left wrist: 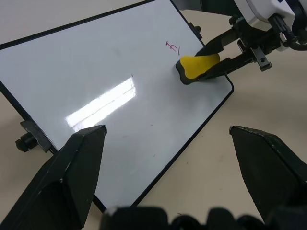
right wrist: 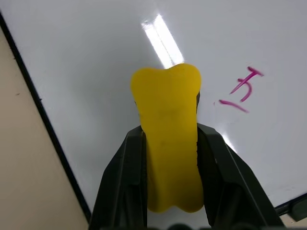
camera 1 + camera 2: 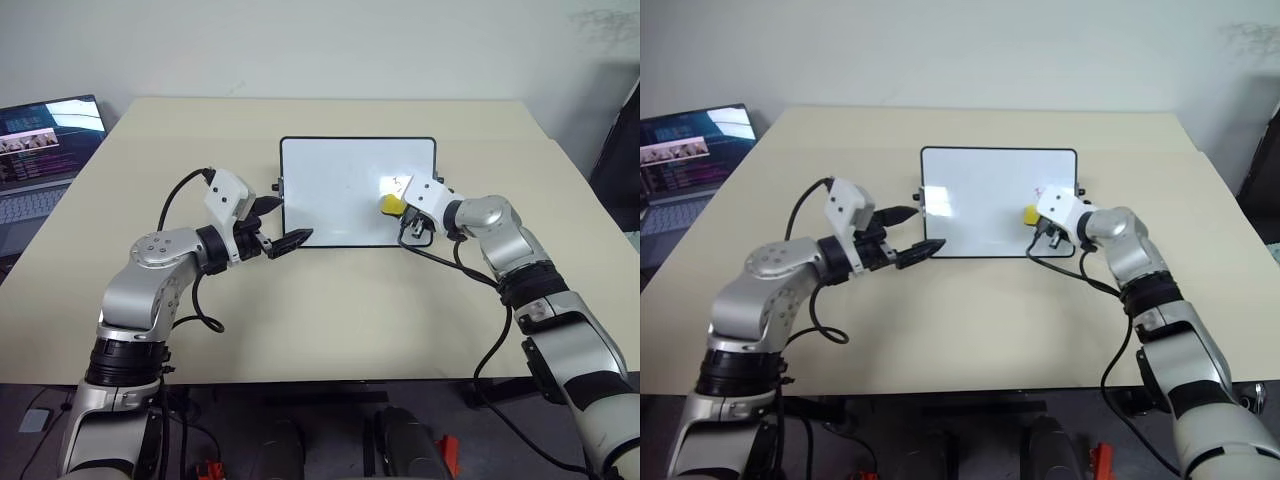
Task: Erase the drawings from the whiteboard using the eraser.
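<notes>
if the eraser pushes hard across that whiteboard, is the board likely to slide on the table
Possibly. The whiteboard lies flat, thin and unclamped on the smooth table, so it looks light. The left gripper hovers open near its edge, not pinning it. The eraser probably glides on the glossy surface.

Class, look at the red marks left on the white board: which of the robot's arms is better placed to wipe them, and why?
The right. Its right gripper already clamps the yellow eraser on the black-framed whiteboard, beside the red drawings. The left gripper stands open at the opposite edge.

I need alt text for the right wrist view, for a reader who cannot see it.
The right gripper holds the yellow eraser between its two black fingers, over the whiteboard. A small red drawing remains on the board beside the eraser.
</notes>
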{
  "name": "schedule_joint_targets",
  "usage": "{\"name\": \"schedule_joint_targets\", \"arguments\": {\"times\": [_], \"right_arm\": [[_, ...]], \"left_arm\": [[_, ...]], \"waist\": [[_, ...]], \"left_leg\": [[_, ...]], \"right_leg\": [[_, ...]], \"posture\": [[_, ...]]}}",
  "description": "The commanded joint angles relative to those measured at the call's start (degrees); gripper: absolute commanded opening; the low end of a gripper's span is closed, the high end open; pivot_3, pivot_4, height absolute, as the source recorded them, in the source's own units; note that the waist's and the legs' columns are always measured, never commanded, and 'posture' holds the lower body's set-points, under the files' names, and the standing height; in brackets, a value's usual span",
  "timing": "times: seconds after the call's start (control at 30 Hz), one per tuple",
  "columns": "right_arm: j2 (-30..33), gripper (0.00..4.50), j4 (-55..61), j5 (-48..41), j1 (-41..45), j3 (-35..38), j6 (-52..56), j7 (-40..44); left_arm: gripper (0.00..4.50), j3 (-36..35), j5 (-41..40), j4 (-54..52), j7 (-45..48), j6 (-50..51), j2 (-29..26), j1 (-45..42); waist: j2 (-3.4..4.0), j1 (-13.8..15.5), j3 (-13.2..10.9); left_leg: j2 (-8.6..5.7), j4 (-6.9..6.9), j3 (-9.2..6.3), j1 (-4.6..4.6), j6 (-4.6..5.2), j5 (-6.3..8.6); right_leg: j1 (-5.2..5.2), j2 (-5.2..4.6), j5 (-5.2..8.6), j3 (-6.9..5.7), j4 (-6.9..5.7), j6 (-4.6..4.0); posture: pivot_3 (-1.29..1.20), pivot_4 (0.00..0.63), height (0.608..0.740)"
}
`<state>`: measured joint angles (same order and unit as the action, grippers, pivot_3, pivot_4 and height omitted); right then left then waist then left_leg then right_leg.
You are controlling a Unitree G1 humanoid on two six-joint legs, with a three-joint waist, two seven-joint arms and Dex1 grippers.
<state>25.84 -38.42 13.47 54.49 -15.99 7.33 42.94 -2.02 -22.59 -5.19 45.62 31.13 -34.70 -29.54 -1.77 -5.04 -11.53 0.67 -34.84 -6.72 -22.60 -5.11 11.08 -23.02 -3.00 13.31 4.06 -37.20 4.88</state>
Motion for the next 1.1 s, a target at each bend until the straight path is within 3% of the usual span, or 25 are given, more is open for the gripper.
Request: {"name": "schedule_joint_targets", "arguments": {"times": [0.03,0.43,0.57,0.87,1.1], "right_arm": [[1.3,1.04,-2.1,1.4,0.2,0.9,1.9,-2.6],[-0.1,1.03,-11.6,2.1,8.1,2.9,-1.6,-15.4],[-0.6,1.03,-11.3,2.3,7.5,1.8,-2.1,-13.4],[1.0,1.03,-2.3,2.4,0.7,-2.1,0.9,0.7],[1.0,1.03,-4.4,3.7,2.8,-0.4,1.4,-5.8]], "left_arm": [[4.50,-0.8,-0.1,-1.6,0.1,-0.7,-0.6,-1.1],[4.50,-0.8,0.1,-1.8,-0.1,-0.6,-0.6,-1.3],[4.50,-1.0,0.0,-2.0,-0.1,-0.5,-0.8,-1.2],[4.50,-1.1,-0.1,-2.2,-0.2,-0.4,-1.0,-1.1],[4.50,-0.8,0.1,-2.1,-0.2,-0.4,-0.9,-1.3]], "waist": [[0.00,0.1,0.0],[0.00,0.0,0.0],[0.00,0.0,0.0],[0.00,-0.1,0.0],[0.00,-0.1,0.0]], "left_leg": [[0.00,-0.03,0.00,0.00,0.00,0.00],[0.00,-0.06,0.03,-0.03,0.06,-0.05],[0.00,-0.05,0.03,-0.06,0.06,-0.05],[0.01,-0.01,0.04,-0.05,0.07,-0.04],[0.01,-0.03,0.05,-0.05,0.06,-0.05]], "right_leg": [[0.03,0.00,0.00,0.00,0.01,-0.02],[0.04,0.00,-0.06,0.03,0.10,-0.09],[0.02,0.00,-0.09,0.03,0.12,-0.03],[0.00,0.00,-0.13,0.04,0.13,0.06],[0.00,0.00,-0.09,0.04,0.12,-0.02]], "posture": [[0.00,0.150,0.740],[0.00,0.150,0.740],[0.00,0.150,0.740],[0.00,0.150,0.740],[0.00,0.150,0.740]]}}
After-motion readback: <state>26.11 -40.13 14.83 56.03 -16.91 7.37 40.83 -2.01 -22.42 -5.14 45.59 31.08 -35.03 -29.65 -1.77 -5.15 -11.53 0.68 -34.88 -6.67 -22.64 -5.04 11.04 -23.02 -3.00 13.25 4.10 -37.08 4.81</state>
